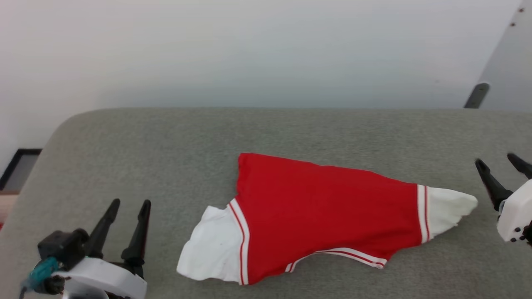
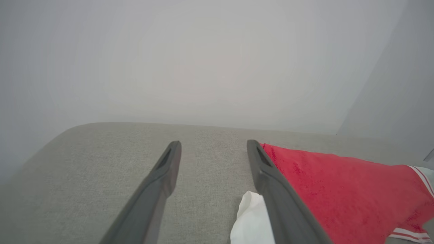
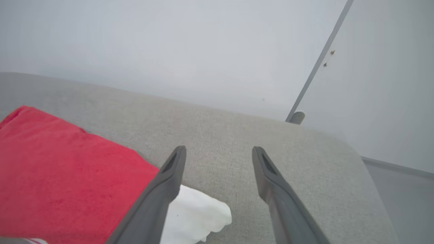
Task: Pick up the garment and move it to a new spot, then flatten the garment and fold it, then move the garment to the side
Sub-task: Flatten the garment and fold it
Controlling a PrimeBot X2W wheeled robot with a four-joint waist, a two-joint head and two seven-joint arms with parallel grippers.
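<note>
The garment (image 1: 316,211) is a red T-shirt with white sleeves and red-white trim, lying folded over and skewed in the middle of the grey padded surface (image 1: 166,149). One white part (image 1: 212,247) points to the lower left, another white part (image 1: 449,209) to the right. My left gripper (image 1: 129,205) stands open at the lower left, apart from the cloth. My right gripper (image 1: 501,162) is open at the right edge, just beyond the shirt's white tip. The left wrist view shows the garment (image 2: 339,189) right of my open fingers (image 2: 166,169); the right wrist view shows the garment (image 3: 61,169) left of the open fingers (image 3: 268,173).
A pale wall (image 1: 249,50) rises behind the padded surface. A door panel with a dark stopper (image 1: 476,95) stands at the back right. A dark-framed object (image 1: 16,168) lies beyond the surface's left edge. Bare padding runs behind and left of the shirt.
</note>
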